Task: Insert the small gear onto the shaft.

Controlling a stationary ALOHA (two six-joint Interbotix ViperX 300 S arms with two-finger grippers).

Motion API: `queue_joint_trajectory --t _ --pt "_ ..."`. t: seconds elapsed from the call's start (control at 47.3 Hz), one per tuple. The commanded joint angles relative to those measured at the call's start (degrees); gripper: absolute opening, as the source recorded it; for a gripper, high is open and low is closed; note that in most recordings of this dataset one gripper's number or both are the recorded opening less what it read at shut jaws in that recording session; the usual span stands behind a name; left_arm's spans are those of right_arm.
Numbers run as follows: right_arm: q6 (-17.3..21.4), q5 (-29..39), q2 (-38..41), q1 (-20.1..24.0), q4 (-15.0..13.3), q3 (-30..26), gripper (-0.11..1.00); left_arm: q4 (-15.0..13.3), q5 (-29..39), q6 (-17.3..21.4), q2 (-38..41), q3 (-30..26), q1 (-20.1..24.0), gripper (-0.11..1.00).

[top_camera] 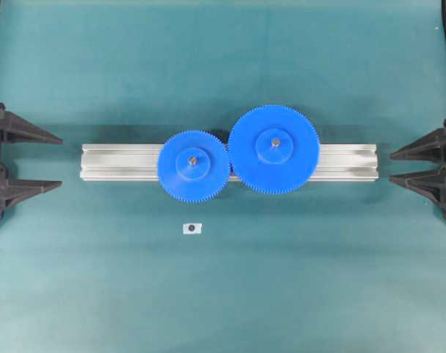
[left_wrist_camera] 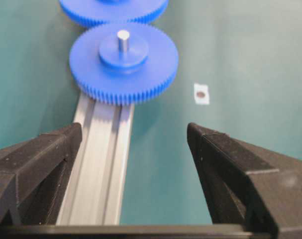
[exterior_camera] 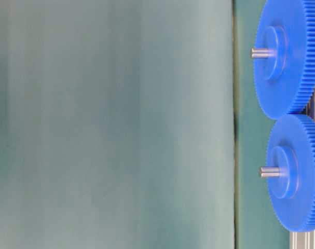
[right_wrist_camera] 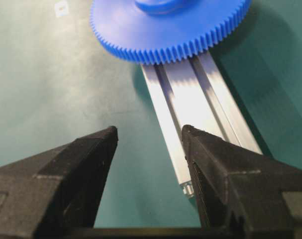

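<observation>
The small gear (top_camera: 193, 163), a blue toothed disc, lies flat on the left half of the silver rail (top_camera: 120, 162). A thin grey shaft (left_wrist_camera: 123, 40) sticks up through its raised hub. From table level the small gear (exterior_camera: 297, 171) and the shaft (exterior_camera: 270, 172) show side-on. Its teeth mesh with the wider blue gear (top_camera: 274, 149) to its right. My left gripper (top_camera: 61, 162) stands open and empty at the rail's left end, apart from the gear; the left gripper (left_wrist_camera: 133, 128) looks along the rail. My right gripper (top_camera: 391, 168) is open and empty at the rail's right end.
A small white square piece (top_camera: 192, 228) with a dark centre lies on the green mat in front of the small gear. The wider gear (right_wrist_camera: 170, 25) overhangs the rail (right_wrist_camera: 200, 99) ahead of my right gripper (right_wrist_camera: 149, 129). Black frame posts stand at the far corners.
</observation>
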Motion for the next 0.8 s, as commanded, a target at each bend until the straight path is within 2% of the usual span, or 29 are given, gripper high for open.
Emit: queue_joint_trajectory --t 0.0,0.233,0.338,0.782 --pt "4.31 0.53 0.79 -0.09 -0.79 0.35 0.66 0.26 -0.62 -0.26 0.0 0.18 0.09 0.87" --pt "5.36 1.05 0.88 -0.18 -1.32 0.35 0.66 0.09 -1.05 -0.7 -0.88 2.11 0.09 0.87" --pt "5.27 1.05 0.88 -0.09 -1.32 0.35 0.66 0.09 -1.05 -0.97 -0.88 4.83 0.09 0.87" --pt "5.36 1.05 0.88 -0.18 -1.32 0.35 0.66 0.09 -6.5 -1.14 -0.88 8.88 0.09 0.87"
